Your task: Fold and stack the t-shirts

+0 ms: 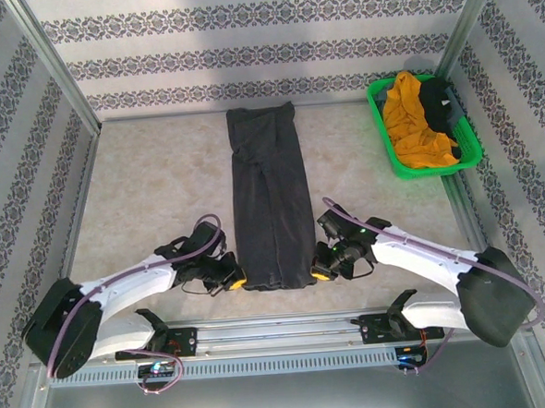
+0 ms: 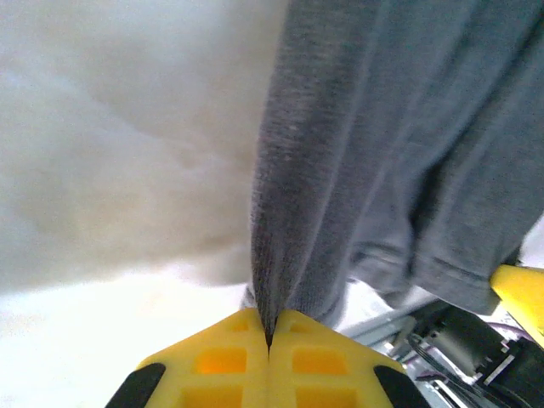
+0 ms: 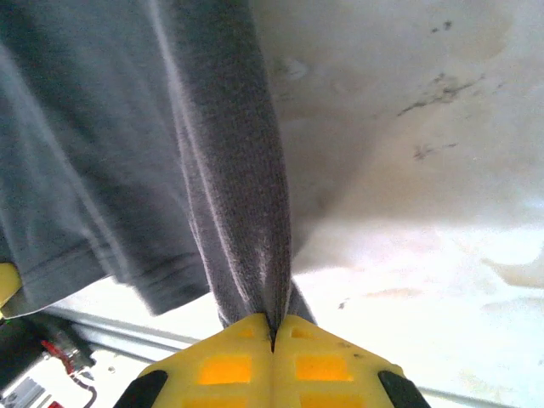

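A dark charcoal grey t-shirt point(image 1: 270, 195) lies folded into a long narrow strip down the middle of the table. My left gripper point(image 1: 235, 282) is shut on its near left corner; in the left wrist view the grey cloth point(image 2: 340, 153) runs up from between the yellow fingers point(image 2: 223, 361). My right gripper point(image 1: 320, 275) is shut on the near right corner, with the cloth point(image 3: 229, 187) pinched between its yellow fingers point(image 3: 327, 365). A mustard-orange t-shirt point(image 1: 410, 122) and a black t-shirt point(image 1: 440, 103) lie crumpled in the basket.
A green plastic basket point(image 1: 382, 140) stands at the back right against the wall. Patterned walls close the table at the back and sides. A metal rail point(image 1: 280, 333) with the arm bases runs along the near edge.
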Robot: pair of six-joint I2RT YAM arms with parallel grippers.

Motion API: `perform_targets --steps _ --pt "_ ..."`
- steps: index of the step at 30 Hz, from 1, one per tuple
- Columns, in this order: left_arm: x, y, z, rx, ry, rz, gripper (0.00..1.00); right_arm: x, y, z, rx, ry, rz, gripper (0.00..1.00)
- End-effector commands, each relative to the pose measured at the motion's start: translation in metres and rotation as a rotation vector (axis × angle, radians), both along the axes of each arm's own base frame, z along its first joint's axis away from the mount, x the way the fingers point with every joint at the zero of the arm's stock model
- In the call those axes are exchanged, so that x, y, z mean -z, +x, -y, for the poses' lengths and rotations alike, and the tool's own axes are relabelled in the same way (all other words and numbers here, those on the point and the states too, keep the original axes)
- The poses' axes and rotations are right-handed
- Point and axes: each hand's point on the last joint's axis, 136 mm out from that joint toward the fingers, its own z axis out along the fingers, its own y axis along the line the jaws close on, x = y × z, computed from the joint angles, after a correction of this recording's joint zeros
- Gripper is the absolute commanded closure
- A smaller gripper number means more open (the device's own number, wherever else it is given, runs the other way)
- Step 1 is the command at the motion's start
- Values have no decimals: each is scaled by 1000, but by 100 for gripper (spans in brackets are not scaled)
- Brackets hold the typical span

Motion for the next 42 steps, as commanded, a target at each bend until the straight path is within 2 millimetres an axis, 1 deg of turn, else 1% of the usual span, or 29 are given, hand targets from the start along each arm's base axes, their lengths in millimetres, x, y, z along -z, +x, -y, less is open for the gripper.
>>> perform_targets --steps 1,3,6,8,12,15,17,20,22,24,25,26,27,28,29,31,33,34,36,38,40,42 --pt "-18 10 2 -25 9 68 100 -21 6 -2 11 26 17 100" --pt "-30 28 3 -64 11 135 100 -29 21 -4 36 46 40 100" --pt "-47 61 2 -144 9 227 100 -44 53 -7 56 62 88 100" --pt "-59 87 -1 -209 -6 279 100 -54 79 -8 66 73 127 100" --pt "-83 149 -7 -308 -44 361 100 -72 134 -10 90 83 188 100" --pt "-92 192 -12 -329 -37 400 100 -81 173 -10 118 87 231 100" --pt "-93 219 -17 -345 -40 413 100 -83 199 -9 137 85 250 100" --pt "-88 260 -23 -367 -51 418 100 -81 236 -9 162 74 268 100" --pt "-84 287 -24 -366 -56 424 100 -71 259 -8 173 56 260 100" --pt "-72 309 -22 -355 -56 407 100 -63 280 -7 187 49 258 100" --pt "-65 320 -21 -354 -55 395 100 -53 289 -6 195 43 241 100" --pt "-59 328 -20 -353 -55 389 96 -46 297 -7 200 45 230 100" --pt "-52 336 -20 -351 -51 376 85 -40 307 -9 200 61 222 97" --pt "-48 344 -21 -352 -48 370 72 -37 316 -11 195 68 217 84" --pt "-44 348 -24 -358 -36 366 66 -35 323 -10 180 57 224 72" --pt "-46 350 -32 -372 4 377 54 -43 333 -9 154 63 259 59" --pt "-53 341 -38 -370 41 386 44 -57 336 -7 134 69 300 51" --pt "-58 333 -38 -367 53 396 39 -64 333 -3 125 54 315 40" --pt "-54 306 -42 -361 81 372 39 -68 321 7 122 26 319 39" --pt "-43 271 -46 -377 93 317 39 -61 298 15 127 6 296 39" --pt "-32 239 -49 -409 87 261 40 -53 275 19 149 17 275 39" --pt "-24 214 -49 -455 59 221 40 -42 251 20 180 43 242 40"
